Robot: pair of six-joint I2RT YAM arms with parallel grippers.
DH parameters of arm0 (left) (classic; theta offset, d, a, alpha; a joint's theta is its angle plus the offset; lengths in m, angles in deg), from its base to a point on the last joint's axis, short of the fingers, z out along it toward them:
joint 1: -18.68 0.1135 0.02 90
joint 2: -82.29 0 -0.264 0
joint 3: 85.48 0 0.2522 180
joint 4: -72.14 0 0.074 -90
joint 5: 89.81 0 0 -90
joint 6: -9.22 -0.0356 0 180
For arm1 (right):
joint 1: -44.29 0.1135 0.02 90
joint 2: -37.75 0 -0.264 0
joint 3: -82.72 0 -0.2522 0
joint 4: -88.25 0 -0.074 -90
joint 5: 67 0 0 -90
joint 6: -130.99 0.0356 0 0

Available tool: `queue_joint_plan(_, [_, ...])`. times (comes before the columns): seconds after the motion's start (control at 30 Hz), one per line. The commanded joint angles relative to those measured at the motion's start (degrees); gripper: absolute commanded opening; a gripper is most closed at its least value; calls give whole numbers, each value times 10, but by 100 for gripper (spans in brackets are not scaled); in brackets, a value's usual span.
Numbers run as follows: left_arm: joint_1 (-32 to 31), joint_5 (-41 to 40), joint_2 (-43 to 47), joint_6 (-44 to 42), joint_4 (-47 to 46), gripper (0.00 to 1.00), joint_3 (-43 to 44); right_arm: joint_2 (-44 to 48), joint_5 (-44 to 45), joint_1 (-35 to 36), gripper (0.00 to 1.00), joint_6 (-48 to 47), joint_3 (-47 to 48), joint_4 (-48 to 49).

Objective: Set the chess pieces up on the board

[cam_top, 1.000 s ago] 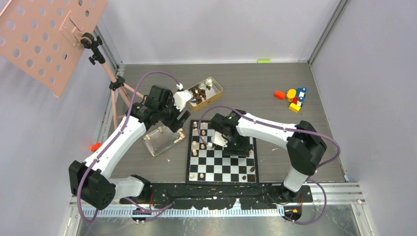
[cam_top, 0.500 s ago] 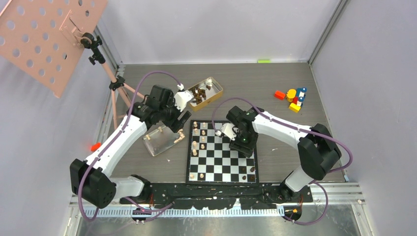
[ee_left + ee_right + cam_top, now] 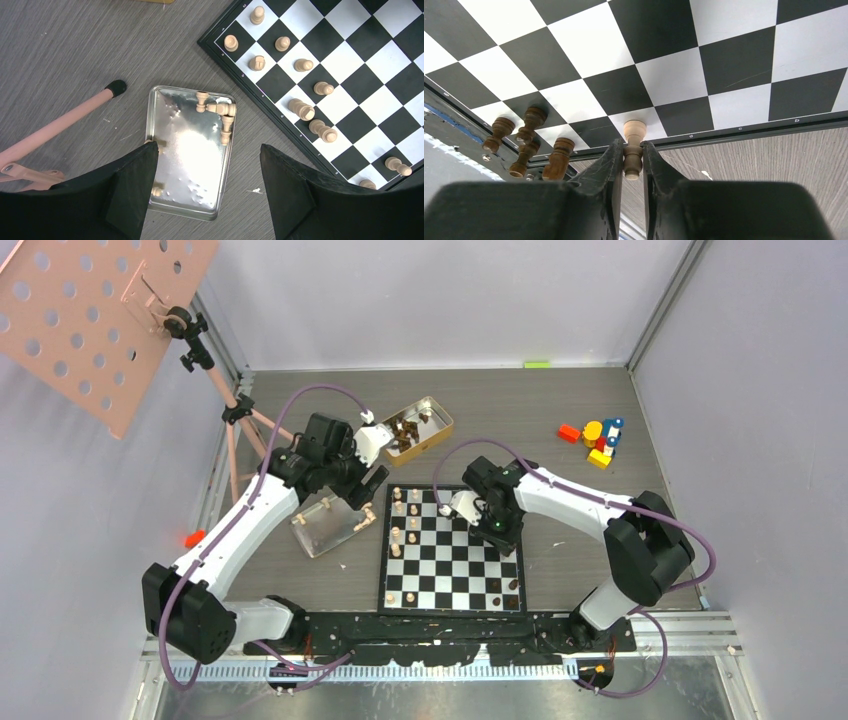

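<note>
The board [image 3: 450, 562] lies between the arms, also seen in the left wrist view [image 3: 350, 75] and the right wrist view [image 3: 649, 30]. My right gripper [image 3: 631, 159] is shut on a pale chess piece [image 3: 634, 131], whose base points at a white square by the board's border; whether it touches the board I cannot tell. From above, that gripper [image 3: 456, 508] hangs over the board's far half. Pale pieces [image 3: 398, 520] stand along the left columns, dark ones [image 3: 526, 145] near a corner. My left gripper [image 3: 207, 146] is open above the tray [image 3: 185, 165], holding nothing.
The tray [image 3: 325, 525] left of the board holds a few pale pieces [image 3: 220, 112]. A gold tin [image 3: 415, 428] with dark pieces sits behind the board. Toy blocks [image 3: 598, 440] lie far right. A pink stand [image 3: 235, 430] rises at the left, its leg [image 3: 65, 125] near the tray.
My right arm turned and came down a little over the board, and its jaws then closed on a pale piece. The left arm stayed still.
</note>
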Motion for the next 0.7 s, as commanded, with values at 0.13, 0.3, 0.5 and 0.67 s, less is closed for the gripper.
queue_joint_plan(0.13, [4,-6,8,7,-11,77,4,-4,-11,-2,10,-9,52,-32])
queue_joint_plan(0.3, [23,-9,8,25,-18,77,7,-13,-28,3,9,-12,117,-60])
queue_joint_plan(0.5, [75,-6,-1,50,-18,80,17,-41,-42,53,9,-17,204,-84])
queue_joint_plan(0.67, [142,-16,-3,78,-20,89,31,-78,-37,106,9,-20,271,-93])
